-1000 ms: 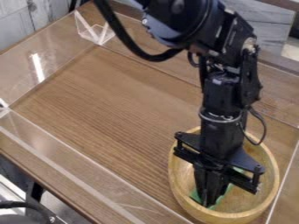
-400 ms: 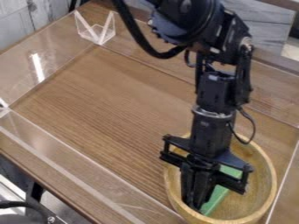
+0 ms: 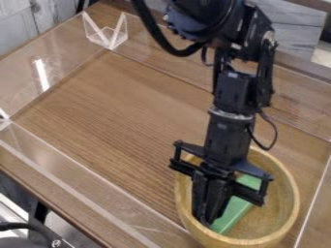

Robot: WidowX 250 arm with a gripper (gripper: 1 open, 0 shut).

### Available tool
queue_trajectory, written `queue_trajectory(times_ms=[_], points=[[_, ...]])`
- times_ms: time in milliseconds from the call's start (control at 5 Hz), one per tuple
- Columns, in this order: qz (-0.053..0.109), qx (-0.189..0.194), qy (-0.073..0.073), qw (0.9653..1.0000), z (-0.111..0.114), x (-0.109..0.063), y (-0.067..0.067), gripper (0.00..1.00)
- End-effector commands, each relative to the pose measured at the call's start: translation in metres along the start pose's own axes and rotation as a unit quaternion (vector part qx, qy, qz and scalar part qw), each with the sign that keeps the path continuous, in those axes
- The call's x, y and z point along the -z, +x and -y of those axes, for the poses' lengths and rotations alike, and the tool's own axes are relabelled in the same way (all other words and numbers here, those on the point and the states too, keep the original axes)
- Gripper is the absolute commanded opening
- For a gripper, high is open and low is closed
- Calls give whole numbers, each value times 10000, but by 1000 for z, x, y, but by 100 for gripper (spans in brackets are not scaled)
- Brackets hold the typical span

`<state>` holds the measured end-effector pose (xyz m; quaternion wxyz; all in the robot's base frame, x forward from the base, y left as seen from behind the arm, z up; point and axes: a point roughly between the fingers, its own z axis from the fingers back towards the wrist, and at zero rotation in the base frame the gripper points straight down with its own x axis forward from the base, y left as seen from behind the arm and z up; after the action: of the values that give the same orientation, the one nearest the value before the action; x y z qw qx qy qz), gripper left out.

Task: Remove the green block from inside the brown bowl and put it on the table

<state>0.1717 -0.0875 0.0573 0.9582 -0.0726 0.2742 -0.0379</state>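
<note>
Table (image 3: 116, 116): wide wood-grain top with clear plastic walls along its edges. Brown bowl (image 3: 287, 228): round, thick-rimmed, at the near right corner. Gripper (image 3: 215, 211): black, pointing down into the bowl, shut beside the green block (image 3: 238, 211), which lies on the bowl's floor.

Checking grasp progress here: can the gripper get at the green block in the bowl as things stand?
Probably yes: the gripper is already down inside the bowl, shut beside the block, with nothing else in the way.

Clear plastic walls (image 3: 52, 58) catching glare, pale wall (image 3: 300, 29) behind, dark floor (image 3: 15, 228)
</note>
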Motion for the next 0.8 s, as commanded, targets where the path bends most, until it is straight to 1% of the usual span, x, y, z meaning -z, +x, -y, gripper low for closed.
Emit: queue_trajectory(times_ms=[0, 200, 400, 600], points=[[150, -55, -75, 9998, -4, -20, 0, 0], [96, -142, -135, 9998, -10, -28, -5, 0], [83, -220, -229, 9995, -15, -39, -11, 0], [219, -334, -388, 9984, -24, -65, -24, 0]])
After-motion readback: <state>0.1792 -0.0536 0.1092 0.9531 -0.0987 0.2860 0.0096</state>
